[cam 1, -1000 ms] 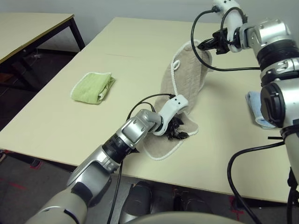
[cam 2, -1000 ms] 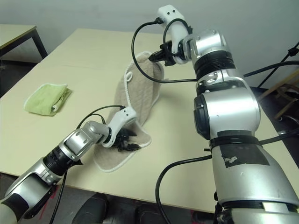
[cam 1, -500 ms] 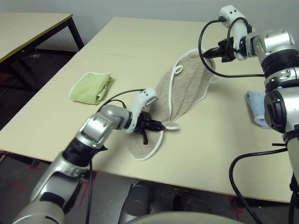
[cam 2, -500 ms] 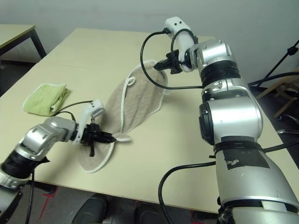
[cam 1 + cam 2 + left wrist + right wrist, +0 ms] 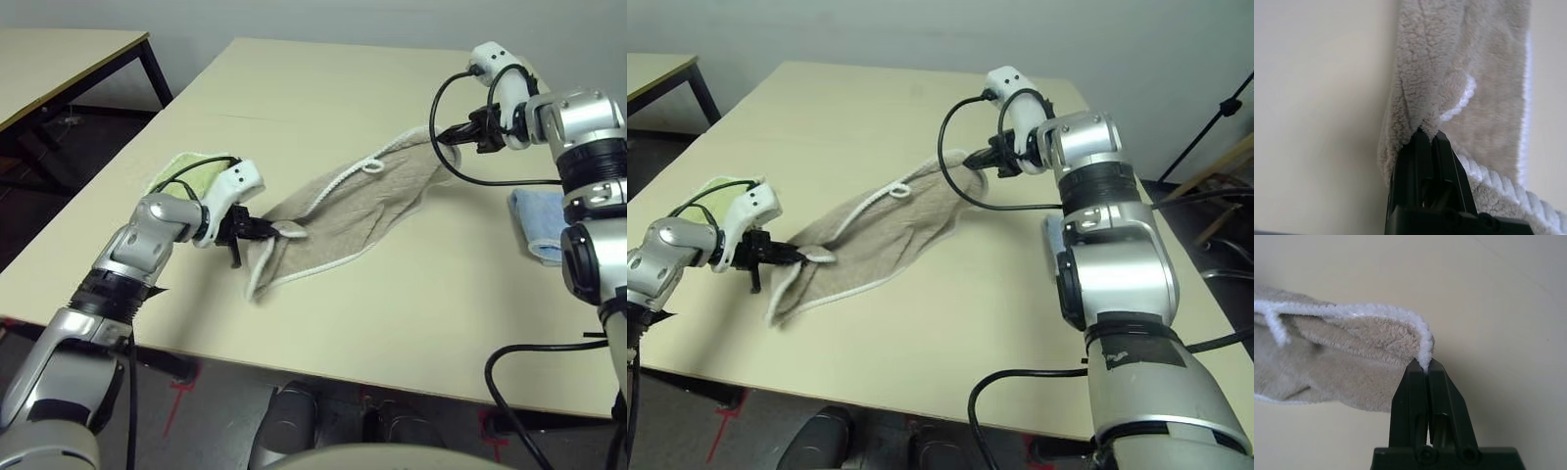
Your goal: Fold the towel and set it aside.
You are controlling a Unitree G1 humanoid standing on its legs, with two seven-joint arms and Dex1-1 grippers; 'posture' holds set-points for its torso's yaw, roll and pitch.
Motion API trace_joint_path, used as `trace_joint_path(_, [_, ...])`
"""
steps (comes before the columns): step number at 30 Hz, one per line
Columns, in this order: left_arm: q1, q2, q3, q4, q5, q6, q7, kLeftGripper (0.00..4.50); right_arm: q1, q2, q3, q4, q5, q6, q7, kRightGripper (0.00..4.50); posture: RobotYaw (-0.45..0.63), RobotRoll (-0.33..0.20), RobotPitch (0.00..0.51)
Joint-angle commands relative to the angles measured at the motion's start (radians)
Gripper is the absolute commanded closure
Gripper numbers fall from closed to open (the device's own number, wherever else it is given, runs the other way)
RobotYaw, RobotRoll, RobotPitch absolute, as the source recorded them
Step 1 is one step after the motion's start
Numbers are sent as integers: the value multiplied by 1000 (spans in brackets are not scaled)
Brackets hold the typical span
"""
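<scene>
Worktop (image 5: 323, 88) – pale cream, items listed left to right.

Green cloth (image 5: 176, 171): small, folded, near the left edge, partly behind the left arm's wrist.

Left claw (image 5: 257, 231): fingers pressed together, pinching one end of the towel just above the surface.

Towel (image 5: 348, 217): beige terry with white corded edging and a small white loop (image 5: 371, 165); stretched slantwise across the middle between the two claws, its near end drooping to the surface. No lettering or label legible.

Right claw (image 5: 449, 136): pressed together, pinching the far white-edged corner, lifted.

Blue cloth (image 5: 538, 223): folded, at the right edge, beside the right arm.
</scene>
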Motion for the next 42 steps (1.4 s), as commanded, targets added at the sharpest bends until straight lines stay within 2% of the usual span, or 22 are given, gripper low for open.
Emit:
trace_joint_path(1, [16,1,19,27,26,-43,-7,3878,29,-24,7,-101,20,68,4,4500,190,0,74])
trace_joint_path(4, [44,-13,39,-3,18,-39,19,3043,53,-28,8,-170,37,114,2,4500,191,0,74])
trace_joint_path(6, [66,-35,62,-57,-2,14,45,2279,64,-29,8,-197,45,132,-5,4500,193,0,75])
trace_joint_path(12, [177,-75,104,-328,-36,173,126,160,71,-27,8,-209,58,142,-28,4500,202,0,78])
trace_joint_path(13, [190,-84,106,-369,-28,200,152,20,71,-26,9,-208,61,141,-30,4500,206,0,80])
trace_joint_path(18, [215,-119,87,-461,27,275,263,20,67,-21,13,-203,73,139,-39,4500,214,0,79])
trace_joint_path(24, [201,-130,65,-412,159,239,397,20,63,-19,14,-203,82,138,-42,4500,211,0,78])
trace_joint_path(30, [180,-114,47,-397,199,211,377,20,67,-24,13,-212,87,141,-43,4500,204,0,77])
trace_joint_path(35, [159,-133,48,-388,188,225,361,20,73,-28,9,-220,92,145,-45,4500,198,0,76])
trace_joint_path(36, [156,-135,47,-387,187,229,355,406,75,-28,9,-224,93,147,-45,4500,198,0,76])
trace_joint_path(38, [152,-131,38,-385,190,230,340,906,79,-29,9,-234,96,153,-45,4500,196,0,75])
trace_joint_path(42, [153,-120,20,-383,206,230,321,2335,83,-34,10,-244,101,159,-45,4500,191,0,72])
